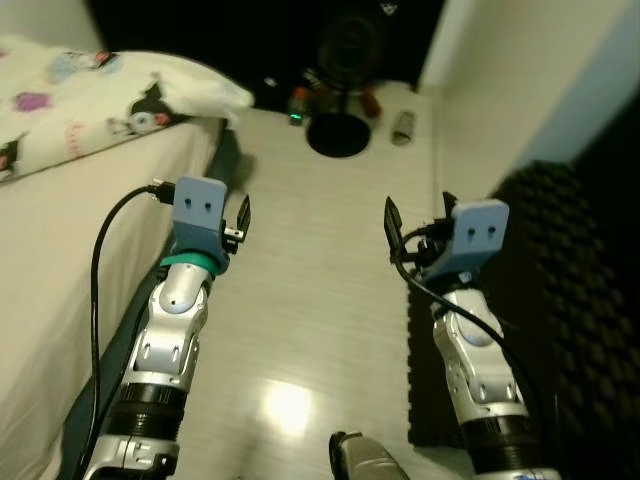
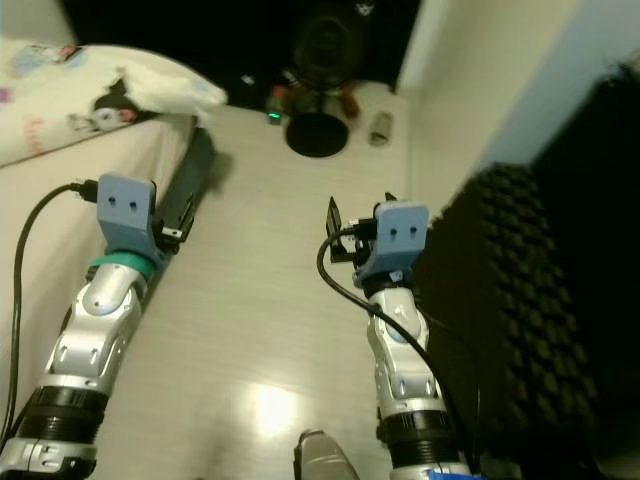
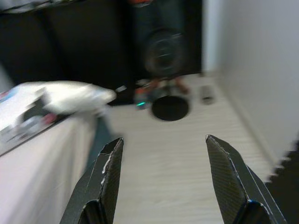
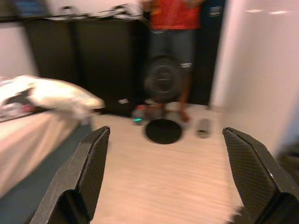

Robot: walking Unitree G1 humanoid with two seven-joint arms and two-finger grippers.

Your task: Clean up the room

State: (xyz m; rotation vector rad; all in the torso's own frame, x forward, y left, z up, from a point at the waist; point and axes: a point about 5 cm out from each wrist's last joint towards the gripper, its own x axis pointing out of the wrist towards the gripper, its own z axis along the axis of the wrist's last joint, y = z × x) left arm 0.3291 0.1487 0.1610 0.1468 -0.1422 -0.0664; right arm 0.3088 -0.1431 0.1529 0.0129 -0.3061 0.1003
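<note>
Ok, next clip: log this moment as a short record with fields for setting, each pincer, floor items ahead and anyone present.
setting: bedroom, pale wood floor, bed on the robot's left, white wall on its right
left pincer: open, held out over the floor, holding nothing
right pincer: open, held out over the floor, holding nothing
floor items ahead: standing fan on a round black base, small grey can lying by the wall
on bed: patterned pillow
person: standing behind the fan, red top, dark shorts
</note>
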